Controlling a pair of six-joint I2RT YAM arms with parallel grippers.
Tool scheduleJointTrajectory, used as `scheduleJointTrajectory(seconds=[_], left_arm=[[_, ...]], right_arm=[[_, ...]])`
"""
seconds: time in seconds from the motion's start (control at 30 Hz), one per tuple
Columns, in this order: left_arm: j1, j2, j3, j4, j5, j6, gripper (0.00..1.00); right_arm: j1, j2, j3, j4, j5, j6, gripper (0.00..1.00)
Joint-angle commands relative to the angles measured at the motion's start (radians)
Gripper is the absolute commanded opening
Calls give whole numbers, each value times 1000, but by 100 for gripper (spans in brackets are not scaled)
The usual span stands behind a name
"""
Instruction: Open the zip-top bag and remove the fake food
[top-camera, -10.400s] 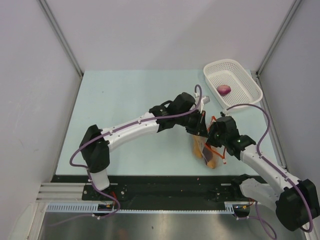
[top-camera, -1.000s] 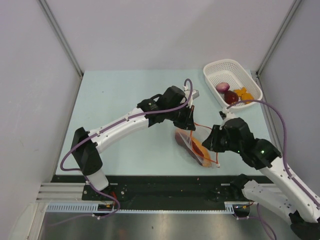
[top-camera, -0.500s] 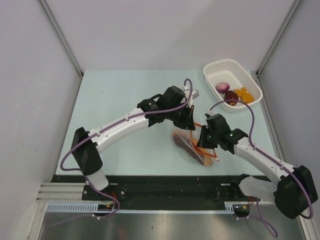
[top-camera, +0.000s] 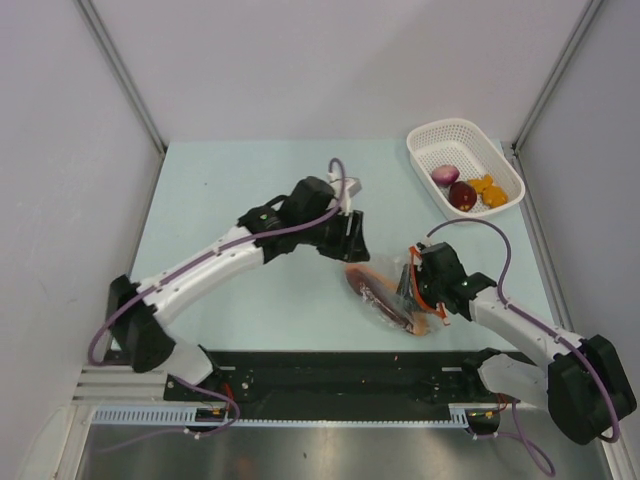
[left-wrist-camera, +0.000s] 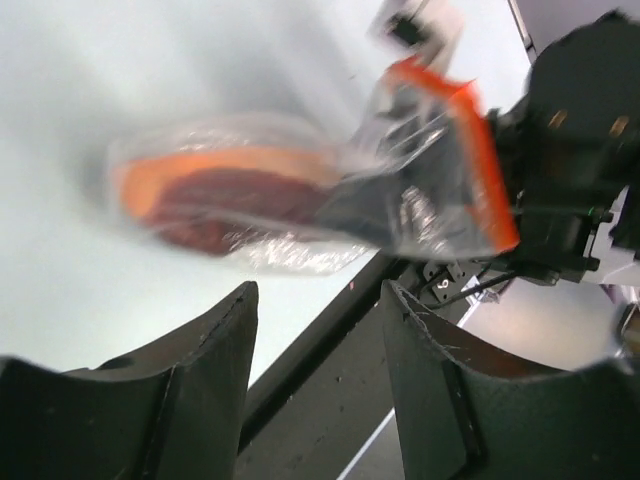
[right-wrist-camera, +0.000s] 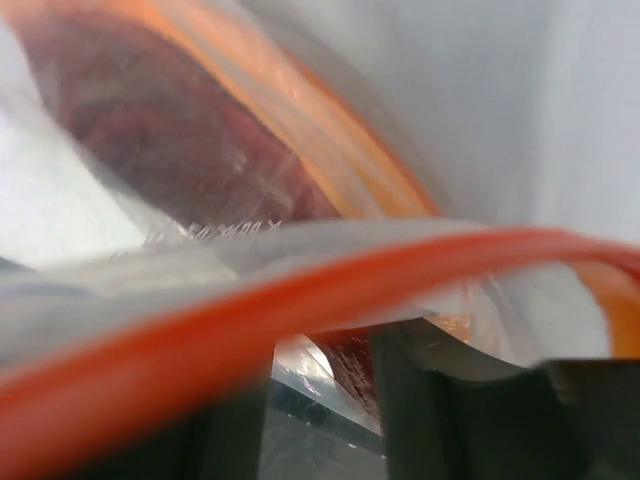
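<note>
Over the green table (top-camera: 220, 190) I am holding my right pincer (top-camera: 406, 285), grip unclear, at the mouth of the zip-top bag (top-camera: 383, 303), left pincer (left-wrist-camera: 315, 300) spread empty, aiming to pinch the bag's closed end with the slice (left-wrist-camera: 240, 195) inside.

Just ahead of the left pincer (left-wrist-camera: 317, 295), whose fingers (left-wrist-camera: 200, 370) are matt black plastic, the bag (top-camera: 380, 295) is clear, glossy, crinkled plastic film. The slice (left-wrist-camera: 235, 195) inside looks dull. The table (top-camera: 230, 190) below is smooth and matt. Beyond the right pincer (top-camera: 408, 283), the basket (top-camera: 465, 140) is white perforated plastic.
</note>
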Motion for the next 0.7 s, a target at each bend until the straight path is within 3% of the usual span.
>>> scheduleJointTrajectory(seconds=[0.0,0.17,0.27,0.67], left_arm=[[73,-172,-230,77,26,-97,58],[79,-97,-378,253,167,-154,71],[79,-32,-407,304,195,-157,75],[41,101,-531,571,333,-246,75]], right_arm=[[-38,3,-23,20,-49,18,53],[-85,21,-31,20,-78,0,79],[-103,35,-22,5,-81,-29,88],[-112,69,33,-2,-124,37,91]])
